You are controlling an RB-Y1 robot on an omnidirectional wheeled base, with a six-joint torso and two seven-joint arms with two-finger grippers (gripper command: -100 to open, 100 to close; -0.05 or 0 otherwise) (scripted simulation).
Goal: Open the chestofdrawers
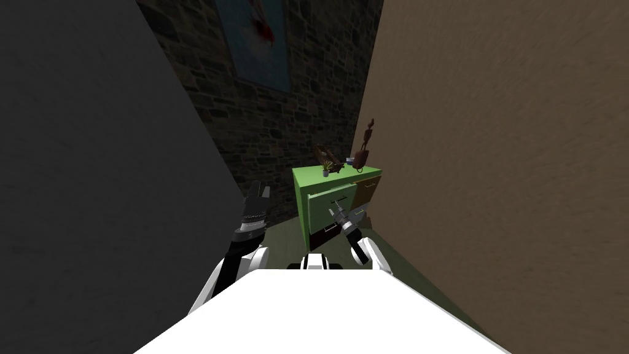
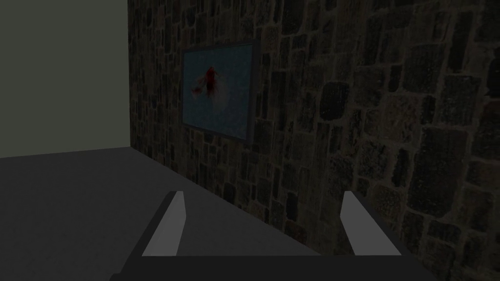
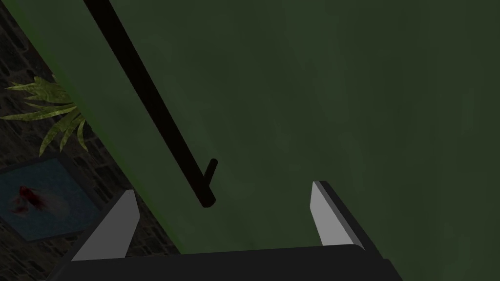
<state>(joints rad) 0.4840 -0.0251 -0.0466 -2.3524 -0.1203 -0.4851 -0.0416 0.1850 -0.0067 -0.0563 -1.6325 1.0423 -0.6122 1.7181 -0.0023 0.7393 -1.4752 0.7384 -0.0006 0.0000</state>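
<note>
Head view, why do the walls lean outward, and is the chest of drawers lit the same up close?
Head view: the wide lens splays the walls; the chest of drawers shows bright green. Right wrist view: its front looks dim, dark green, with a black handle.

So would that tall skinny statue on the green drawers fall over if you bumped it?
Probably: the statue looks tall and narrow, so a bump would likely tip it. It stands near a back corner of the chest of drawers, so it might drop off. It looks stiff, not floppy.
</note>
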